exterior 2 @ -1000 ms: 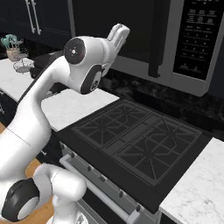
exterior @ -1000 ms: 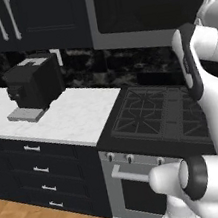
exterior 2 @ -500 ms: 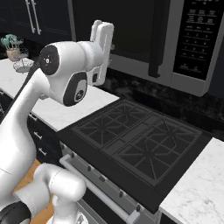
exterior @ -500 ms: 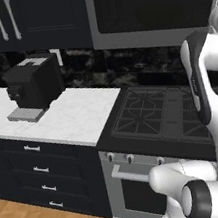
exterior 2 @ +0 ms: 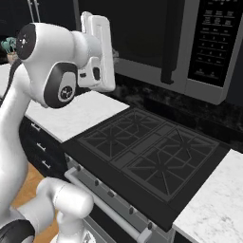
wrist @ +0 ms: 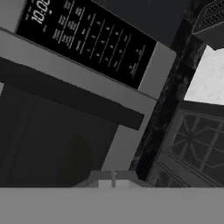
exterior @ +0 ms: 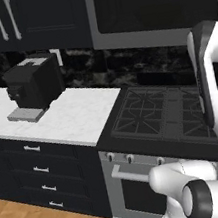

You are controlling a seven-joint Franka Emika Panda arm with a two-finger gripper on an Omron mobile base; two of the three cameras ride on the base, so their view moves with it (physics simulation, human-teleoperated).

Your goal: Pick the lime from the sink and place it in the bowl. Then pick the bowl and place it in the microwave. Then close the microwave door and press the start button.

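Pincer (wrist: pixel 113 178) closed w/ nothing in it, raised in front of the microwave door (exterior 2: pixel 142 38), which is shut, microwave (exterior 2: pixel 199 90) mounted above the stove (exterior 2: pixel 147 156), dark control panel (wrist: pixel 83 41) showing digits, white counter (exterior: pixel 66 116) beside.

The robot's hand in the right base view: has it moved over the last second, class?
Yes. The hand has swung from tilted to upright, farther from the microwave door, while the stove stays put.
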